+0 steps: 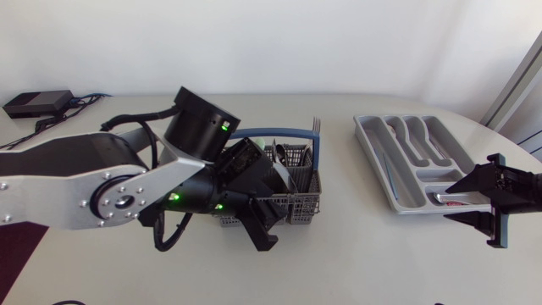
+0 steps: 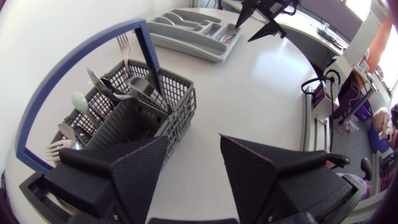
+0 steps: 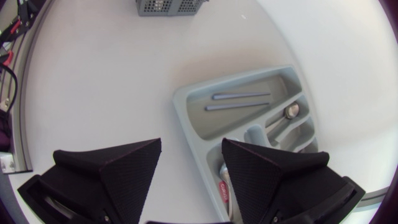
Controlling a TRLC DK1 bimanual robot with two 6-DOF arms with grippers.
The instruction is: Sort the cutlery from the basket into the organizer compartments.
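- your left jaws stand open and empty over the bare surface (image 2: 261, 99), just beside the basket (image 2: 155, 106)
- your right jaws are open and empty too, above one end of the organizer (image 3: 179, 107)
- the basket holds cutlery, a fork (image 2: 124, 46) upright by its blue handle (image 2: 150, 53)
- the organizer holds a spoon (image 3: 291, 111) and two slim pieces (image 3: 239, 96) in its long compartment

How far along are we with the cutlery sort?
Partly done. The organizer already holds some cutlery, including two long pieces and a spoon. Nothing is in hand: the left gripper, by the basket, and the right gripper, at the organizer's end, are open and empty. To go: a fork and several other pieces in the basket.
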